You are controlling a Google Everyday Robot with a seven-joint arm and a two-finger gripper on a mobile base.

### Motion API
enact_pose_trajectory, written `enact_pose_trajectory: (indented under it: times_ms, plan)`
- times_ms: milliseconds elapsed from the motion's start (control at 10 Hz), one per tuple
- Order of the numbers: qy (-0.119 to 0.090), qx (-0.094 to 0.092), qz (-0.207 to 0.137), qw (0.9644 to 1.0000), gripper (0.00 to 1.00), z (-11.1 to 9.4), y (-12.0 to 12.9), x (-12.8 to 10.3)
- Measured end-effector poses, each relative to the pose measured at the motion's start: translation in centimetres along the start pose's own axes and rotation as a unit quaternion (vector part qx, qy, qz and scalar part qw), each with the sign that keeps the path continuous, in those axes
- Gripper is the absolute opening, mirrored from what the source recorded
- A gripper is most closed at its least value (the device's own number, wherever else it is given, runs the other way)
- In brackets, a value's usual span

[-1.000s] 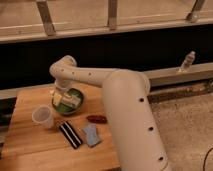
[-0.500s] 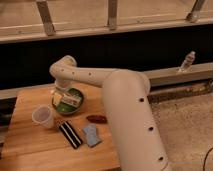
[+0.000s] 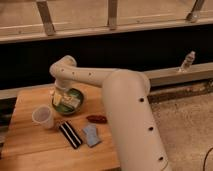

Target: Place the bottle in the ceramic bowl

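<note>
The gripper (image 3: 61, 93) hangs low over the ceramic bowl (image 3: 69, 101) at the back left of the wooden table (image 3: 30, 145), right at the bowl's rear edge, and from where I stand I cannot tell how it is set or whether it has hold of anything. The bottle (image 3: 68, 101) lies inside the bowl, a cream-white, squarish thing with a printed label, resting on its side and nearly spanning the bowl's width. The bowl itself is round and shallow, glossy green with a darker rim. Just in front and to the left of it stands a translucent whitish plastic cup (image 3: 43, 116), upright. Further forward lie a dark flat bar with pale stripes (image 3: 70, 135), a small blue-grey packet (image 3: 91, 135) beside it, and a dark red oblong item (image 3: 97, 119) near the arm. The arm (image 3: 125, 105) is smooth, rounded and off-white, sweeping from the lower right up to an elbow above the bowl. A tiny clear bottle (image 3: 187, 61) stands on the ledge far to the right. Compared with half a second ago, the bottle and the arm sit much as they did; nothing on the table has shifted.
</note>
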Motion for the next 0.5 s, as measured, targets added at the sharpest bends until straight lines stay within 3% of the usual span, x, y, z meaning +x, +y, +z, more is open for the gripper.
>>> enact_pose_trajectory:
  times_ms: [500]
  plan:
    - [0.001, 0.002, 0.002, 1.0000, 0.80, 0.04, -0.08, -0.07]
